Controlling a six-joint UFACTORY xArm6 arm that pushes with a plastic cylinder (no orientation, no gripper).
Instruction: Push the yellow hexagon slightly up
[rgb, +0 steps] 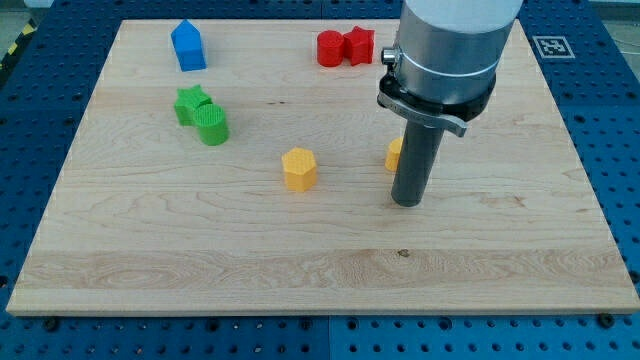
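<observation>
The yellow hexagon stands near the middle of the wooden board. My tip rests on the board to the right of the hexagon and a little lower in the view, well apart from it. A second yellow block sits just up and left of the rod and is mostly hidden behind it, so I cannot make out its shape.
A blue house-shaped block is at the top left. A green star touches a green cylinder at the left. A red cylinder and a red star touch at the top centre.
</observation>
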